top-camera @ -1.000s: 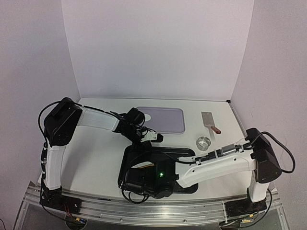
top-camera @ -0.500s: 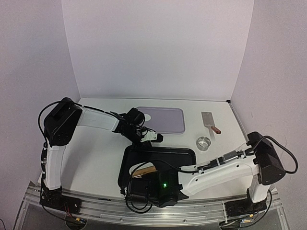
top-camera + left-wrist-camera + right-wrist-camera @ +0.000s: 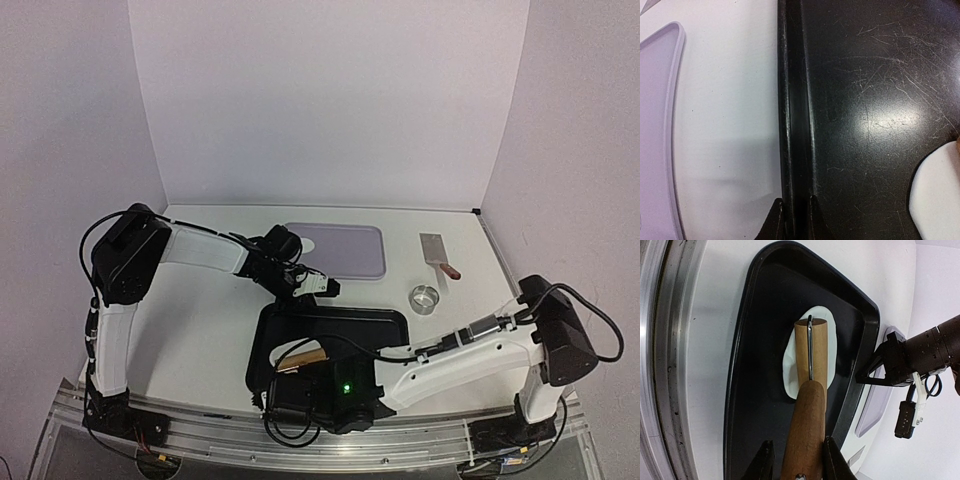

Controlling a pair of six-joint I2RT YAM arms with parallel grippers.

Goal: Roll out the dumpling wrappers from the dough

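Right jaws clamped on the rolling pin (image 3: 817, 350) handle, over the near end of the black tray (image 3: 747, 390). Roller sits on flattened white dough (image 3: 789, 365) in the tray's left half. Left jaws closed on the tray's far rim. Beyond the tray on the worktop (image 3: 200, 320): lilac board (image 3: 345, 250). Right of the tray's far corner: steel ring (image 3: 426, 298), with scraper (image 3: 437, 255) behind it.
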